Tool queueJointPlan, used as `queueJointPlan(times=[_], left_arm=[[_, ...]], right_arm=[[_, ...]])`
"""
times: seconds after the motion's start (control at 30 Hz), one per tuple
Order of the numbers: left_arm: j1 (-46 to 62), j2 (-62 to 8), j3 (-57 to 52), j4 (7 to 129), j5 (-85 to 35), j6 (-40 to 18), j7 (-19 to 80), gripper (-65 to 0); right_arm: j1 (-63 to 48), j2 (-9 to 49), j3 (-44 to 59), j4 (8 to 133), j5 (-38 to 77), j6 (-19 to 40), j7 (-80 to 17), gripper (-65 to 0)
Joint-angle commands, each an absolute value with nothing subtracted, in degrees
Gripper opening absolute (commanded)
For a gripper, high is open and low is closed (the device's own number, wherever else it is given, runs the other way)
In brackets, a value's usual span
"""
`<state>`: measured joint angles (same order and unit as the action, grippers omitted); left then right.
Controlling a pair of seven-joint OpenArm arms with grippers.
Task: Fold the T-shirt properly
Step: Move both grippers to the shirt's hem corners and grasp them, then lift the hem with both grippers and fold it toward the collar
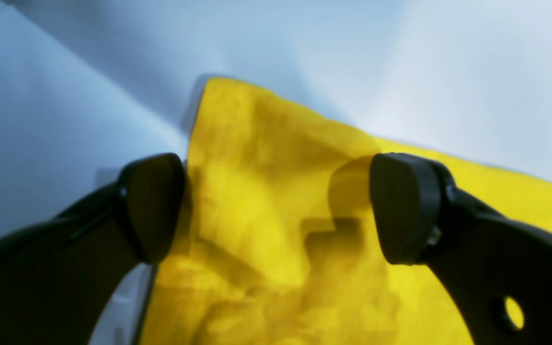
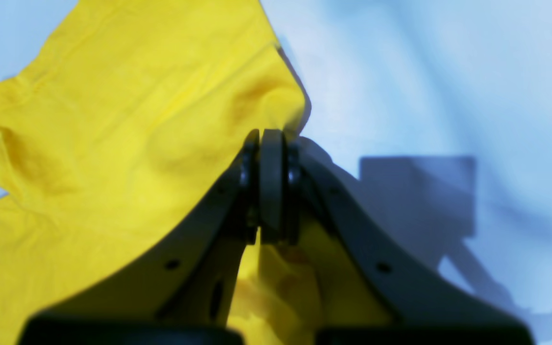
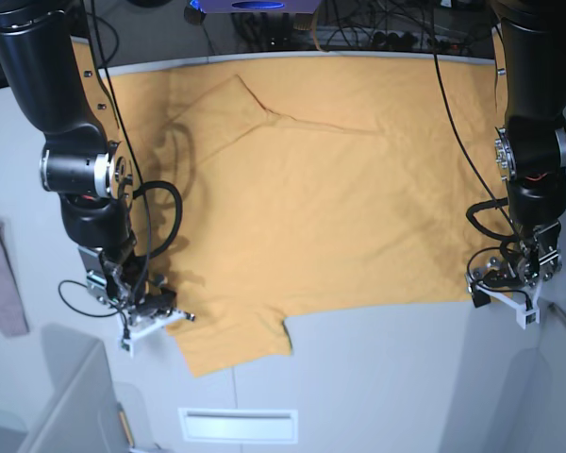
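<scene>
The orange-yellow T-shirt [image 3: 340,198] lies spread flat over the white table, its neck side toward the left in the base view. My right gripper [image 2: 271,139] is shut on the shirt's edge [image 2: 113,120], pinching a fold of cloth; in the base view it [image 3: 162,317] sits at the shirt's near-left corner. My left gripper [image 1: 276,206] is open, its two black fingertips [image 1: 154,206] standing wide apart over a corner of the shirt [image 1: 257,158] without holding it. In the base view this gripper [image 3: 506,286] hovers at the shirt's near-right edge.
A small pinkish-mauve cloth [image 3: 0,274] lies at the table's left side. The white table [image 3: 377,377] shows bare in front of the shirt, with a narrow slot [image 3: 238,425] near the front. Cables and equipment run behind the far edge.
</scene>
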<state>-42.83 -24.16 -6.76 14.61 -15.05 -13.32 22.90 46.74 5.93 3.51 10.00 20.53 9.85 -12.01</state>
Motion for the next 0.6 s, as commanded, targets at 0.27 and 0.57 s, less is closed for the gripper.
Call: queueJointPlan(times=[0.27, 0.57], left_arm=[[-41.6, -24.9, -6.7, 15.7, -15.4, -13.4, 23.4, -33.4], [-39.8, -25.0, -6.9, 20.5, -15.4, -13.4, 23.7, -65.0]], right_arm=[[49.1, 6.4, 3.5, 10.9, 20.9, 9.8, -10.8, -65.0], [48.6, 6.7, 3.5, 13.3, 20.9, 9.7, -10.7, -65.0]])
